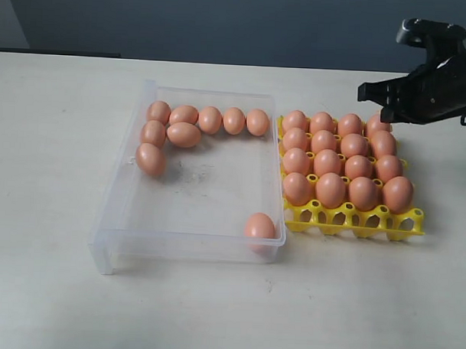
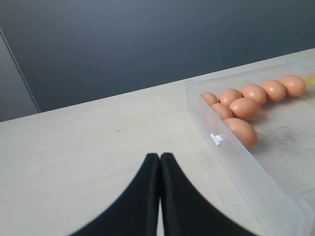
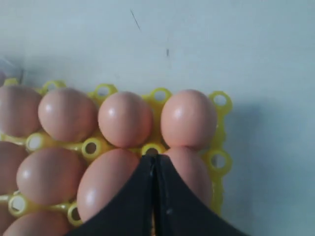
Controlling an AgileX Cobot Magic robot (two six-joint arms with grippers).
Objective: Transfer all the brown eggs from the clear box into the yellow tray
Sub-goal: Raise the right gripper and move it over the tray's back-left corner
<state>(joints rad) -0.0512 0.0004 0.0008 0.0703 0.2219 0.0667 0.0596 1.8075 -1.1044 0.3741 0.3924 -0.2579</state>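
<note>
1. Eight brown eggs point(image 1: 184, 134) lie on their sides at the far left corner of the clear box point(image 1: 186, 246), their long axes pointing various ways. A ninth sits at the near right corner.
2. Sixteen more stand upright in the yellow tray point(image 1: 355, 222), just right of the box on the desk point(image 1: 50, 153).
3. The right end effector point(image 3: 153, 158) is closed and empty, above the tray's far right eggs.
4. The left end effector point(image 2: 160, 157) is closed and empty, away from the box.
</note>
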